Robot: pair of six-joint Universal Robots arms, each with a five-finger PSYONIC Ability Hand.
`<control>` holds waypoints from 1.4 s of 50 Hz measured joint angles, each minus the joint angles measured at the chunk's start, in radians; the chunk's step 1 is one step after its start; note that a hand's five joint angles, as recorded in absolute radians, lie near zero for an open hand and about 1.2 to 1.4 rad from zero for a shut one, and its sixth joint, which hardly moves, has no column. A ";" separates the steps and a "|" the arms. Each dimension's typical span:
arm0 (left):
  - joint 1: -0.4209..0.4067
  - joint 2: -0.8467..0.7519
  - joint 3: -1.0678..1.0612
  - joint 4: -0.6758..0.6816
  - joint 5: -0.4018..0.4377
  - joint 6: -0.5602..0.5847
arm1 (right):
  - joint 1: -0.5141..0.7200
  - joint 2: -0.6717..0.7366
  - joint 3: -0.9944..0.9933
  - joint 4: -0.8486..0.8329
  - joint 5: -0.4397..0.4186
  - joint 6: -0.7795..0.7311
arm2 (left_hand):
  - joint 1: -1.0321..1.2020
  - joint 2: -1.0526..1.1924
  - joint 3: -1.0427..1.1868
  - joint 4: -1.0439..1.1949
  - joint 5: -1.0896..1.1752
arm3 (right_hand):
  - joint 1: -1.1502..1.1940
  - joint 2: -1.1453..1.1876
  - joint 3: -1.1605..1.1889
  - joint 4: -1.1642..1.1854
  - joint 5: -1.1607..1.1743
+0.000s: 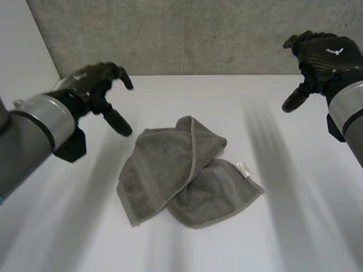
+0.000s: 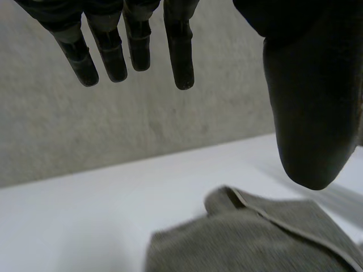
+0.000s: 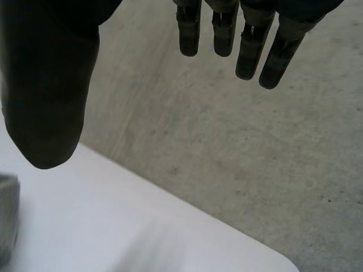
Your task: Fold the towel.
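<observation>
We see the rumpled grey terry towel (image 1: 184, 173) lying loosely doubled on the white table (image 1: 295, 226), not neatly folded. Our left hand (image 1: 101, 93) and right hand (image 1: 317, 56) hover above it, fingers relaxed and empty, so the folding remains.

The towel (image 1: 164, 170) is dark grey with a paler hem (image 1: 195, 154) and a small white tag (image 1: 244, 169). The desk (image 1: 295, 226) is white, the wall (image 1: 198, 34) mottled grey. Left hand (image 1: 95, 85) and right hand (image 1: 324, 55) are black.
</observation>
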 measured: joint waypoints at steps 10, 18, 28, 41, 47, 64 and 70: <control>-0.134 -0.174 -0.051 0.064 -0.016 -0.011 | 0.010 0.090 -0.007 0.064 -0.061 -0.229 | 0.000 0.000 0.000 0.000 0.000 | 0.000 0.000 0.000 0.000 0.000; -0.225 -0.340 -0.071 0.178 -0.082 -0.017 | 0.014 0.153 0.000 0.069 -0.062 -0.251 | 0.000 0.000 0.000 0.000 0.000 | 0.000 0.000 0.000 0.000 0.000; -0.246 -0.436 -0.070 0.250 -0.117 -0.018 | 0.015 0.186 0.010 0.066 -0.060 -0.246 | 0.000 0.000 0.000 0.000 0.000 | 0.000 0.000 0.000 0.000 0.000; -0.243 -0.448 -0.062 0.308 -0.135 -0.017 | 0.028 0.300 0.022 0.064 -0.070 -0.244 | 0.268 0.283 0.265 0.265 0.309 | 0.012 0.002 0.002 0.000 0.003; -0.229 -0.440 -0.063 0.310 -0.136 -0.017 | 0.037 0.395 0.015 0.067 -0.074 -0.218 | 0.443 0.471 0.461 0.460 0.488 | 0.042 0.002 0.004 0.003 0.003; -0.167 -0.418 -0.090 0.308 -0.135 -0.018 | 0.029 0.478 0.002 0.067 -0.170 0.035 | 0.467 0.492 0.483 0.482 0.520 | 0.133 0.080 0.113 0.095 0.141; -0.159 -0.419 -0.095 0.308 -0.133 -0.017 | 0.027 0.501 -0.004 0.066 -0.181 0.058 | 0.641 0.664 0.653 0.658 0.682 | 0.143 0.083 0.124 0.107 0.151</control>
